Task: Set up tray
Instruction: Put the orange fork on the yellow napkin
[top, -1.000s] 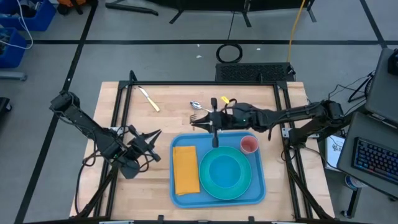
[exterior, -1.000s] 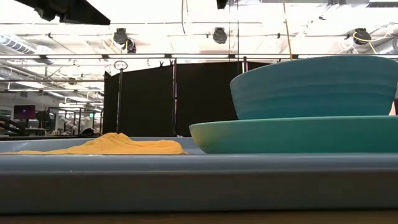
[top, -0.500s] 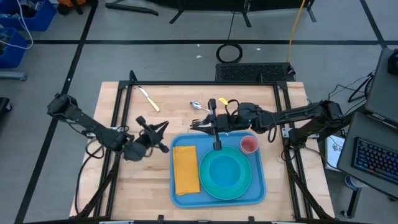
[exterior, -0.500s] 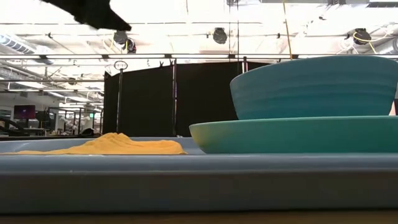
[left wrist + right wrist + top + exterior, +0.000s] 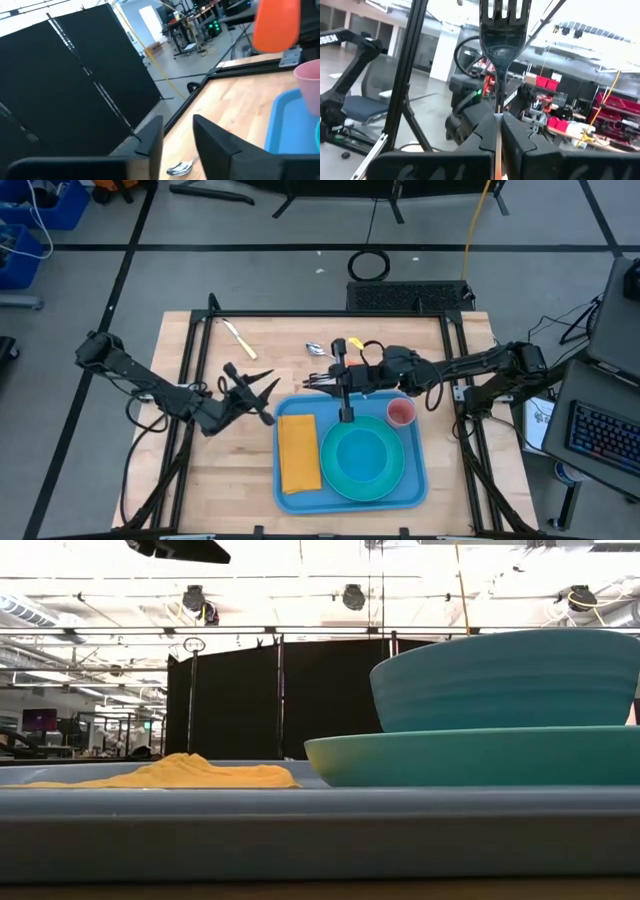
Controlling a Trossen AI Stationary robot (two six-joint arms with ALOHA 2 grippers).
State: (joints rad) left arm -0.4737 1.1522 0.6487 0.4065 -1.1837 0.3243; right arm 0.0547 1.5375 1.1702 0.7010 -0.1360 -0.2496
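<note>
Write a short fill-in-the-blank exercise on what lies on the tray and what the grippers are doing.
1. The yellow-orange cloth napkin lies on the flat blue plastic tray, on the ____ arm's side of the round teal plate.
2. The right gripper is shut on a dark ____.
3. The small pink cup stands ____ the tray.
4. The left gripper is ____ and holds nothing.

Missing words: left; fork; on; open

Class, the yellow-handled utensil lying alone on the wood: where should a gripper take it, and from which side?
The utensil lies flat and diagonal on bare wood, so probably come from straight above and close the fingers across its narrow yellow handle end.
</note>
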